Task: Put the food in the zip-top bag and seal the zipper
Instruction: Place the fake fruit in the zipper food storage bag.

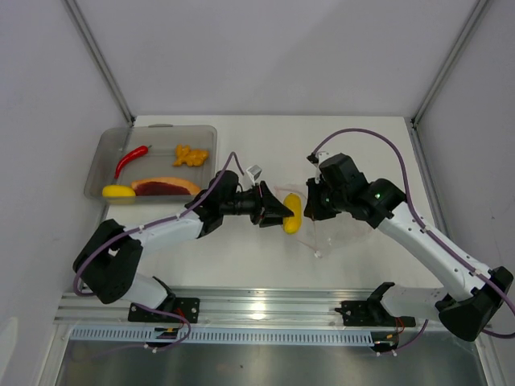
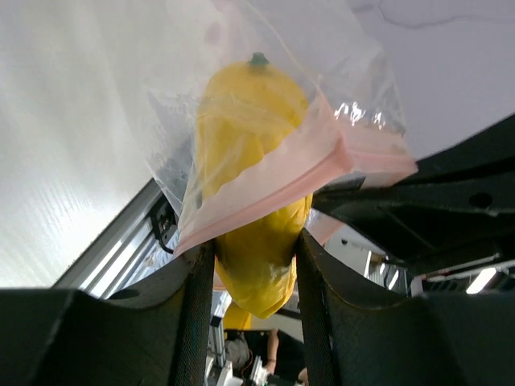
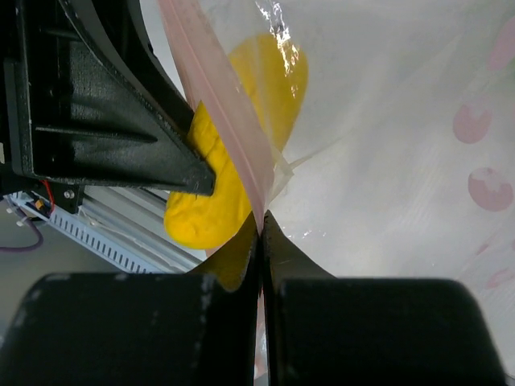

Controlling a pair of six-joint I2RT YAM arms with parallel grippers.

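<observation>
My left gripper (image 1: 283, 215) is shut on a yellow toy fruit (image 1: 293, 212) and holds it halfway into the mouth of the clear zip-top bag (image 1: 334, 229). In the left wrist view the yellow fruit (image 2: 251, 161) sits between my fingers with the pinkish-red zipper strip (image 2: 273, 189) across it. My right gripper (image 1: 312, 205) is shut on the bag's zipper edge (image 3: 221, 121), holding the bag up. The yellow fruit (image 3: 225, 169) shows partly inside the bag (image 3: 386, 121). A red chili (image 1: 130, 159), orange bits (image 1: 190, 154), an orange-red slice (image 1: 165, 186) and a yellow piece (image 1: 118, 191) lie in the tray.
The grey translucent tray (image 1: 100, 153) stands at the back left of the white table. A metal rail (image 1: 265, 310) runs along the near edge. Grey walls enclose the table on three sides.
</observation>
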